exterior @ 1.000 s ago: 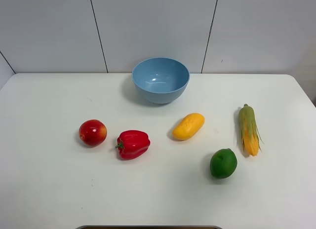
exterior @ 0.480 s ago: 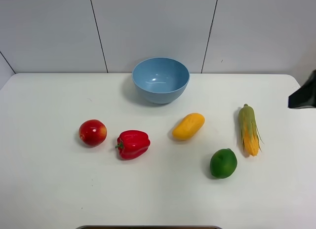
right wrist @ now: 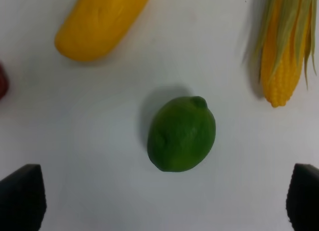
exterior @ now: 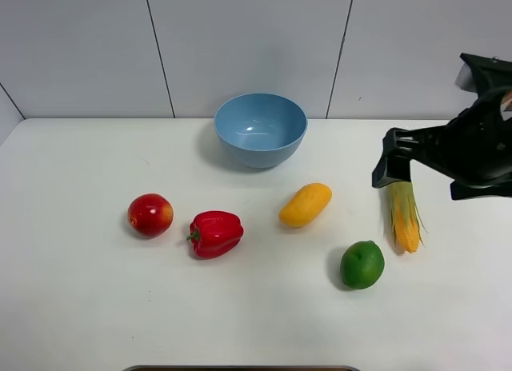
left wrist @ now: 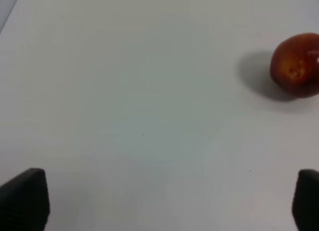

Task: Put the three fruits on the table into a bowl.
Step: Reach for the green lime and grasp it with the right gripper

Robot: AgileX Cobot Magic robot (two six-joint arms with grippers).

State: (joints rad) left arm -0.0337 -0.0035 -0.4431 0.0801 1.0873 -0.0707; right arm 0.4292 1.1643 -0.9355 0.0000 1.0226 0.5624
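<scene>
On the white table (exterior: 80,307), the red apple (exterior: 150,215) lies at the left, the yellow-orange mango (exterior: 305,205) right of centre and the green lime (exterior: 362,265) nearer the front. The light-blue bowl (exterior: 260,129) stands empty at the back. My right gripper (exterior: 392,165) hangs above the corn's upper end, behind the lime. In the right wrist view the right gripper (right wrist: 162,198) is open, with the lime (right wrist: 182,134) and mango (right wrist: 99,22) ahead of its fingers (right wrist: 22,196). The left gripper (left wrist: 164,201) is open over bare table, far from the apple (left wrist: 296,65).
A red bell pepper (exterior: 216,233) lies just right of the apple. A corn cob (exterior: 404,215) in its green husk lies right of the mango, partly under the right arm (exterior: 472,147); the corn cob (right wrist: 284,52) also shows beside the lime. A grey wall stands behind the table.
The right arm has come in from the right edge and now reaches over the corn's upper end. The fruits, pepper and bowl have not moved.
</scene>
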